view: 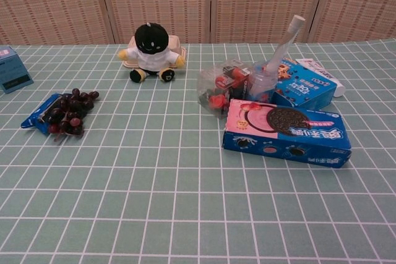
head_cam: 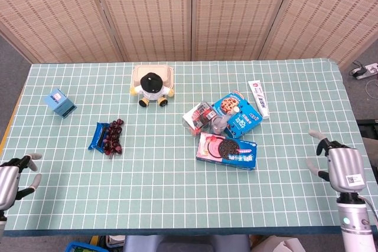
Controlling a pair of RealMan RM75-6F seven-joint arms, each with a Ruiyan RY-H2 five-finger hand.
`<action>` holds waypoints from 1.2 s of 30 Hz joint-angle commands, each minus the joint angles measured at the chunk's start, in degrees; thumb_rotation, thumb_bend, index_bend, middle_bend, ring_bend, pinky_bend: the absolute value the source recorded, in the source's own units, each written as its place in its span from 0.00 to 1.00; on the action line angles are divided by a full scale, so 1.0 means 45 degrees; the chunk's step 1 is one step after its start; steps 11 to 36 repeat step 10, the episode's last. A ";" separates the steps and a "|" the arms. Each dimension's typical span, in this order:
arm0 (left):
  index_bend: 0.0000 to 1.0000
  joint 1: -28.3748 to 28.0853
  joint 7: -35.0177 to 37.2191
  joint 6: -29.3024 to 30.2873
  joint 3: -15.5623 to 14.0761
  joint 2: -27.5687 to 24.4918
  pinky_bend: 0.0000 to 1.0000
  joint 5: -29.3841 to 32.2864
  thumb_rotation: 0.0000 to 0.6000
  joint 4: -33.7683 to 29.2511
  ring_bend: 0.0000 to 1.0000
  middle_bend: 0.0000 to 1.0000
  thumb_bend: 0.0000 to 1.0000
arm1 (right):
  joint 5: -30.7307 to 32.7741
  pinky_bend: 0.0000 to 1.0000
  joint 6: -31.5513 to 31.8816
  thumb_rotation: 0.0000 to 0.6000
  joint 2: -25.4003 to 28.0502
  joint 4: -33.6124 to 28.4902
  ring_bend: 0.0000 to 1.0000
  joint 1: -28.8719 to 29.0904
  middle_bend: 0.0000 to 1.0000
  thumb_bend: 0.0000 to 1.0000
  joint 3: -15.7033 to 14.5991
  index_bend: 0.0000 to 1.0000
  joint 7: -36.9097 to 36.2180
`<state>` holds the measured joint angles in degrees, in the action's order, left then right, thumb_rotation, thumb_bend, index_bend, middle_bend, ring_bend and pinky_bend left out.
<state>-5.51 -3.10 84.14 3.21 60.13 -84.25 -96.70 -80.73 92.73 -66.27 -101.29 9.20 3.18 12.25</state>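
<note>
Plainly, both hands hang empty with fingers spread: the right hand [head_cam: 341,162] by the table's [head_cam: 177,193] right edge, well apart from the cookie box [head_cam: 227,150], and the left hand [head_cam: 13,173] at the left edge. A clear bag [view: 219,88] holds red snack packets.

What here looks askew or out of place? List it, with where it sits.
The clear bottle leans among the snack packs instead of standing upright, its long neck tilted right over the blue cookie box. The plush toy sits in front of a tan box. Both hands, left hand and right hand, hold nothing.
</note>
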 commanded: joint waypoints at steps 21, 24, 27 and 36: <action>0.40 -0.0177 -0.0046 -0.0200 0.0001 0.0318 0.53 -0.0028 1.00 0.0321 0.42 0.51 0.38 | -0.0198 0.62 0.1475 1.00 -0.0147 0.1518 0.51 -0.1368 0.54 0.18 0.0364 0.36 -0.1290; 0.40 -0.0177 -0.0046 -0.0200 0.0001 0.0318 0.53 -0.0028 1.00 0.0321 0.42 0.51 0.38 | -0.0198 0.62 0.1475 1.00 -0.0147 0.1518 0.51 -0.1368 0.54 0.18 0.0364 0.36 -0.1290; 0.40 -0.0177 -0.0046 -0.0200 0.0001 0.0318 0.53 -0.0028 1.00 0.0321 0.42 0.51 0.38 | -0.0198 0.62 0.1475 1.00 -0.0147 0.1518 0.51 -0.1368 0.54 0.18 0.0364 0.36 -0.1290; 0.40 -0.0177 -0.0046 -0.0200 0.0001 0.0318 0.53 -0.0028 1.00 0.0321 0.42 0.51 0.38 | -0.0198 0.62 0.1475 1.00 -0.0147 0.1518 0.51 -0.1368 0.54 0.18 0.0364 0.36 -0.1290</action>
